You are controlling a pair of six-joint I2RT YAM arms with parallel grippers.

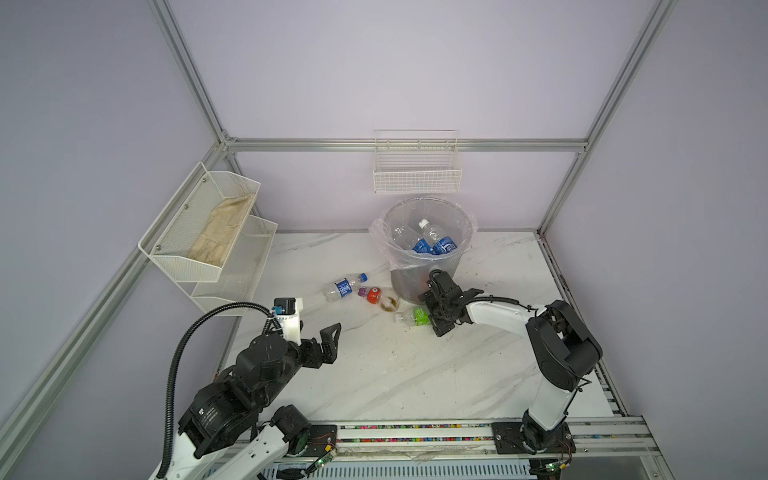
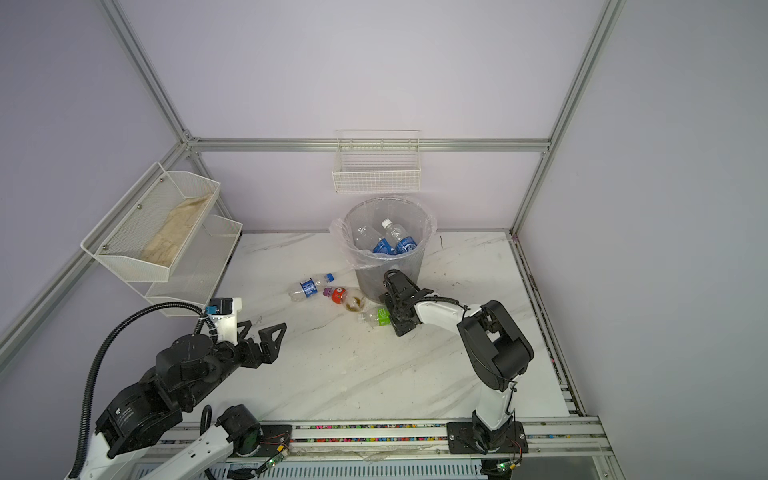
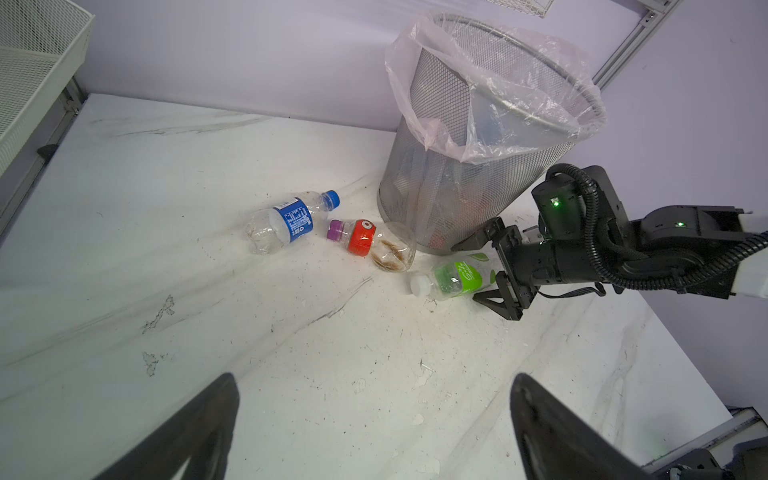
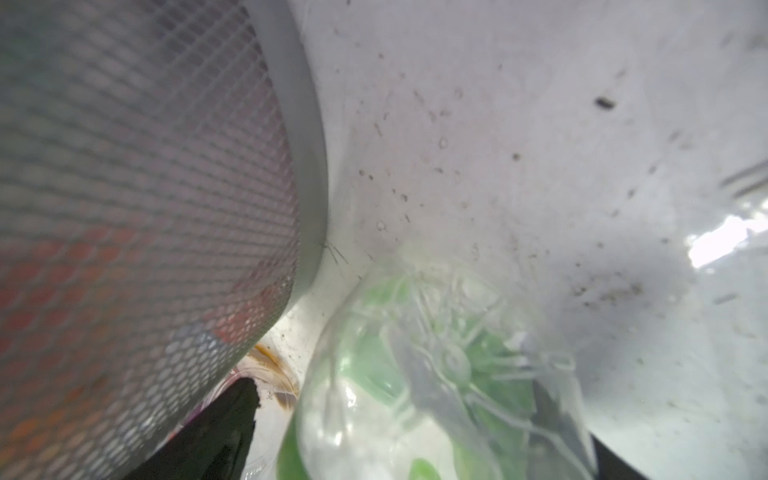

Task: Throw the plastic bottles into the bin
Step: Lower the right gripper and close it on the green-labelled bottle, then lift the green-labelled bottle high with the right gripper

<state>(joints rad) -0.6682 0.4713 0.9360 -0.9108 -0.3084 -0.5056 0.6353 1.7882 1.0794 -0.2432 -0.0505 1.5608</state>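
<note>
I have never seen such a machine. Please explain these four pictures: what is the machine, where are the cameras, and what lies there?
It is a robot: a left arm and a right arm at a table. Two pictures look down from above; the other two come from a camera on each arm's wrist. Three bottles lie near the mesh bin: a blue-label bottle, a red-label bottle and a green-label bottle. More bottles lie inside it. The left tool is open and holds nothing. The right tool has its jaws on either side of the green-label bottle's base; whether they grip it, I cannot tell.
</note>
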